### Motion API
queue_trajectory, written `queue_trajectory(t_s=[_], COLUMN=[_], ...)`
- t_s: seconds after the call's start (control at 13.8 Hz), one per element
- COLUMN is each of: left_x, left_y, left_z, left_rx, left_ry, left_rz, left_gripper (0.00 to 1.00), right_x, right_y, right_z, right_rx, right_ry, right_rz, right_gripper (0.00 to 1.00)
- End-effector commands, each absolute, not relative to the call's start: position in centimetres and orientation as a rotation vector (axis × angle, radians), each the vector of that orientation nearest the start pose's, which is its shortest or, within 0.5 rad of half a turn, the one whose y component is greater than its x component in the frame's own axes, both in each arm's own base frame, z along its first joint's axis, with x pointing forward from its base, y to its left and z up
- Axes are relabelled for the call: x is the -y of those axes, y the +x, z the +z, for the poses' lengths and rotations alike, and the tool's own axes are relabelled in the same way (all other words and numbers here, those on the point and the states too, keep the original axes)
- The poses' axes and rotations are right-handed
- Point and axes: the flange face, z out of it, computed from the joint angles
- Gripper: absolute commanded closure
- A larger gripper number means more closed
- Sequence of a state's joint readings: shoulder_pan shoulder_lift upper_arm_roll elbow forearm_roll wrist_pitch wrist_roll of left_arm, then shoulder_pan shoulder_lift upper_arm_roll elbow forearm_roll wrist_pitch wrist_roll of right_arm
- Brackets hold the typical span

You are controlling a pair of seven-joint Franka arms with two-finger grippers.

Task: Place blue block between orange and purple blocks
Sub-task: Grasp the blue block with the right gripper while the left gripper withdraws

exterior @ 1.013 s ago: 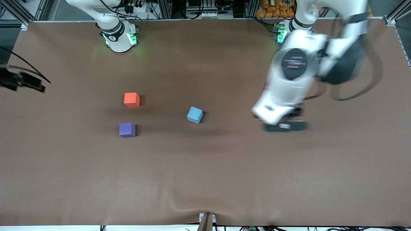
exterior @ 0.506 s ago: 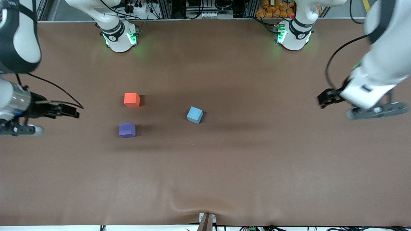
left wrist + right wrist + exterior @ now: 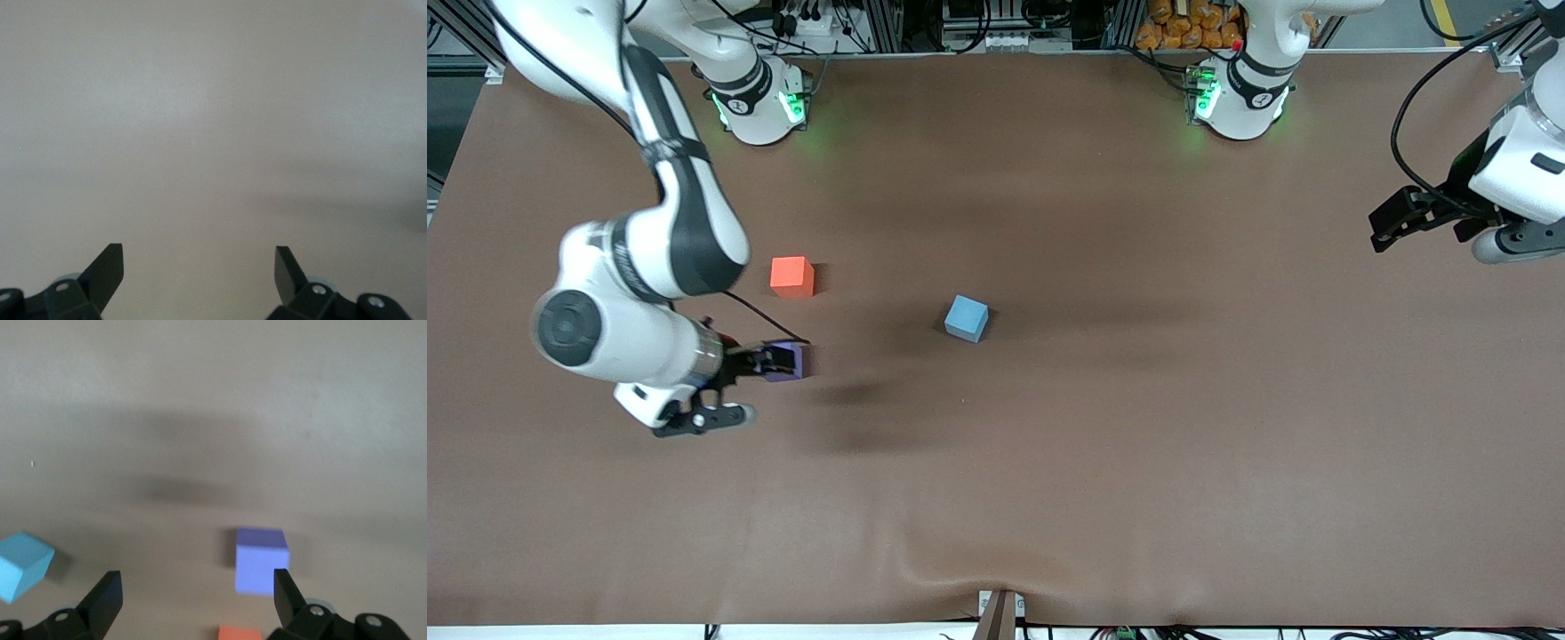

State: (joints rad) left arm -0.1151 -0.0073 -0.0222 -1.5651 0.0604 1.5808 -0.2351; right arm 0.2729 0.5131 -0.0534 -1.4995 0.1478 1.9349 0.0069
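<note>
The sky-blue block (image 3: 967, 318) sits mid-table; it also shows in the right wrist view (image 3: 23, 565). The orange block (image 3: 792, 276) and the purple block (image 3: 794, 369) sit toward the right arm's end, the purple one nearer the front camera and partly hidden by the right wrist. My right gripper (image 3: 703, 416) is open and empty over bare table beside the purple block. The right wrist view shows this gripper (image 3: 197, 587), the purple block (image 3: 261, 561) and the edge of the orange block (image 3: 239, 633). My left gripper (image 3: 1516, 242) is open and empty over the left arm's end of the table; its wrist view (image 3: 199, 263) shows only bare table.
The brown table cover (image 3: 1049, 462) has a wrinkle at its front edge (image 3: 951, 578). The two arm bases (image 3: 760, 107) (image 3: 1240, 98) stand along the table's back edge.
The right arm has swung in from its end of the table to beside the purple block. The left arm has drawn away to its own end. The blocks have not moved.
</note>
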Motion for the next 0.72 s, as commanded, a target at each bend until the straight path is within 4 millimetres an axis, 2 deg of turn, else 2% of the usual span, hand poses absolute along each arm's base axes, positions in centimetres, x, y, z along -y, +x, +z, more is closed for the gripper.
queue_trajectory(t_s=[0.0,0.14,0.29,0.43,0.58,0.65], left_x=[7.1,7.1,7.1,6.7,5.7,5.3], left_y=[53.5,53.1,52.7,52.0,51.5,51.4], left_z=[64.4,64.7,64.9,65.4,66.0,66.2], left_rx=[0.147,0.147,0.145,0.152,0.176,0.188], left_ry=[-3.137,-3.139,-3.136,-3.132,-3.131,-3.131], left_rz=[-0.081,-0.068,-0.037,-0.002,-0.001,-0.001], left_gripper=[0.00,0.00,0.00,0.00,0.00,0.00], right_x=[-20.5,-25.0,-30.2,-35.1,-38.4,-40.1], right_y=[66.6,65.3,63.1,60.7,59.3,58.4], right_z=[35.1,33.9,31.8,30.6,28.9,28.1], right_rx=[0.363,0.355,0.161,-0.056,-0.248,-0.288], right_ry=[-3.059,-3.035,-2.993,-3.005,-3.009,-3.010], right_rz=[0.109,0.138,0.216,0.247,0.235,0.225], right_gripper=[0.00,0.00,0.00,0.00,0.00,0.00])
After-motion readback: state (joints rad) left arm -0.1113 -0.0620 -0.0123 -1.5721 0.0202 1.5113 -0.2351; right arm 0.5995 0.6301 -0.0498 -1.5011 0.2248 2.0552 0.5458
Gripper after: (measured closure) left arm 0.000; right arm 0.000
